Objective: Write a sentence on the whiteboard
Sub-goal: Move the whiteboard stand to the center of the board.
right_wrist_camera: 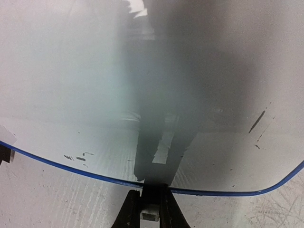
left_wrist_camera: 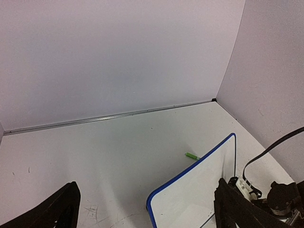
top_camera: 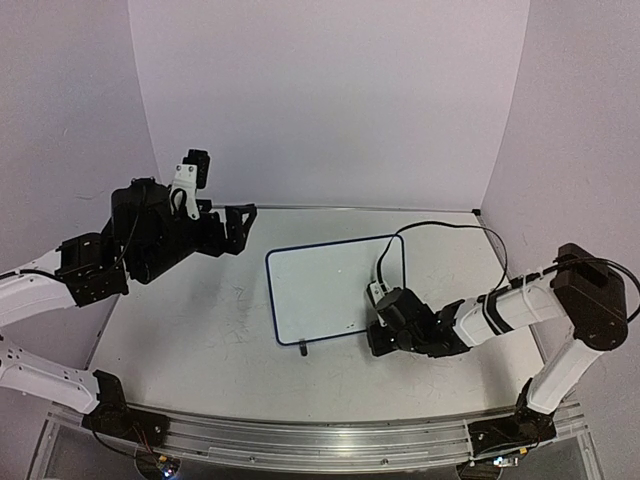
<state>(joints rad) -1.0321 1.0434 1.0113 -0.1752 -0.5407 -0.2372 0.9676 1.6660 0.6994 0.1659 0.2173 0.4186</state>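
The whiteboard stands tilted on the table, with a blue rim and one black foot showing. Its face is blank apart from a few dark specks; the sentence is not in view. My right gripper is low at the board's right lower edge. In the right wrist view it is shut on the black foot at the board's bottom rim. My left gripper is raised at the left, away from the board. In the left wrist view it is open and empty. A green marker lies behind the board.
A black cable loops over the table behind the right arm. White walls close the table at the back and on both sides. The tabletop bears faint grey scribble marks.
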